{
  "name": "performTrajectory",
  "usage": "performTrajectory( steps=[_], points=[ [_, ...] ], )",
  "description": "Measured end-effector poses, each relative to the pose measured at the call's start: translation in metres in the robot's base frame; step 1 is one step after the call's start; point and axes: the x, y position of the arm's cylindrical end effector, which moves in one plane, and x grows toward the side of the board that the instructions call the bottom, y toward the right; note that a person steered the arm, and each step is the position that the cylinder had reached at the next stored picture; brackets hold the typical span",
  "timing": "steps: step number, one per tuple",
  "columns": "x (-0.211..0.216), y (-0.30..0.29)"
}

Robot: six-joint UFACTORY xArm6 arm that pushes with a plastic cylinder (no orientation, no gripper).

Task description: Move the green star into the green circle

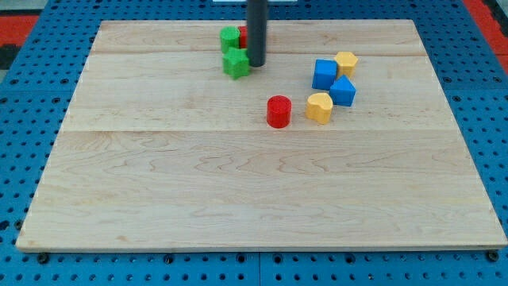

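Note:
The green star [235, 62] lies near the view's top, left of centre. The green circle [229, 37] sits just above it, and the two look to be touching. My tip [256, 64] stands against the right side of the green star. The rod hides most of a red star [243, 35] that sits just right of the green circle.
A red cylinder [279, 111] stands near the middle. A yellow heart [319, 107] is to its right. Two blue blocks [324, 74] [343, 90] and a yellow block [346, 62] cluster at the upper right. The wooden board [159, 199] lies on a blue pegboard.

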Motion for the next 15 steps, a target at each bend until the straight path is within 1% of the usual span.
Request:
performTrajectory(
  steps=[1,2,3,4,5,6,8,13,15],
  points=[
    [0.047,0.0],
    [0.06,-0.015],
    [0.023,-0.035],
    [0.019,-0.035],
    [0.059,-0.035],
    [0.065,-0.043],
    [0.035,-0.044],
    [0.032,-0.064],
    [0.022,-0.021]
  ],
)
